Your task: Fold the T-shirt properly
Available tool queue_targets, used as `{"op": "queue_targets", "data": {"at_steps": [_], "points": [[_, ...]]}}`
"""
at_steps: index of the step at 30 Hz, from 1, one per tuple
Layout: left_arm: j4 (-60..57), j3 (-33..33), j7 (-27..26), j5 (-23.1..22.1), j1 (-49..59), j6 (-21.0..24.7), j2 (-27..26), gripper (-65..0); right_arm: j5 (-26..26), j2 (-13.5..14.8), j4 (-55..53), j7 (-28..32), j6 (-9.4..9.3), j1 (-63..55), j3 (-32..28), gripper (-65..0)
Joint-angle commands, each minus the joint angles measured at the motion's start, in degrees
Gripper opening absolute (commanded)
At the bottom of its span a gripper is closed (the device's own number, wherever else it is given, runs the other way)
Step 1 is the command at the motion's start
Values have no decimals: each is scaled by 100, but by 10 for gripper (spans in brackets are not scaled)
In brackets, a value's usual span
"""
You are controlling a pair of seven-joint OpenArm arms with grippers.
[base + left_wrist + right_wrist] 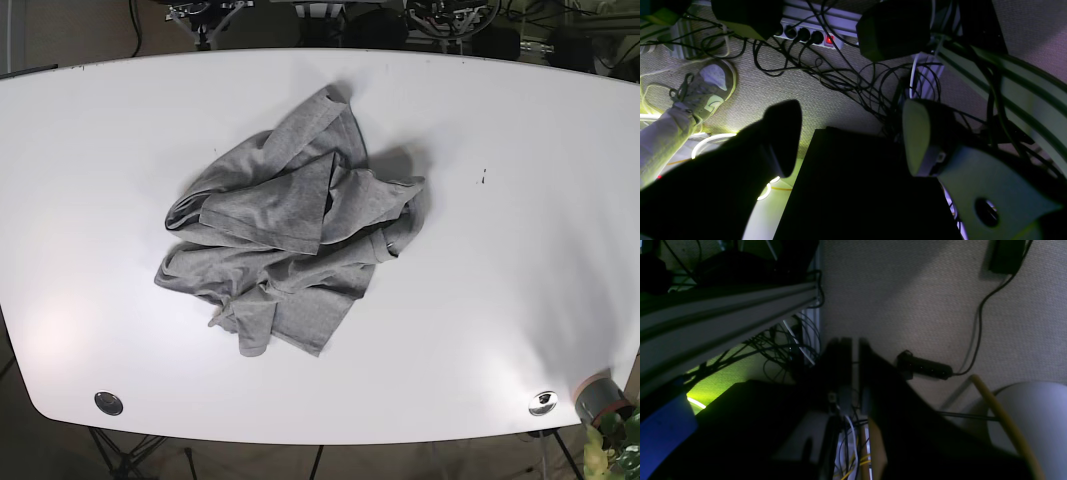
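Base view only: grey T-shirt (290, 235) crumpled mid-bench (520, 200), no arms above. Best first to spread flat, seeking shoulders or hem. Wrist views only: floor, cables; left pincer (850, 133) wide apart, right pincer (855, 353) nearly closed, both holding nothing.

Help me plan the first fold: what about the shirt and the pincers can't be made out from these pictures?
- T-shirt, base view: crumpled; its own folds hide collar, sleeves and which side faces up.
- Both arms: mostly outside the base view; only the grippers show, just past the far edge of the white table.
- Left pincer: open over floor cables; shirt not in view.
- Right pincer: dark, blurred; fingers nearly together, grip state unclear.
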Motion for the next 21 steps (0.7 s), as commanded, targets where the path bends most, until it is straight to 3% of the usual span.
{"op": "queue_targets", "data": {"at_steps": [1,21], "points": [[-8,56,29,40,-21,57,-8,-211,86,53,-41,72,26,24,-16,-620],[8,-1,-29,14,17,5,-28,-211,26,-36,57,48,10,-5,26,-623]]}}
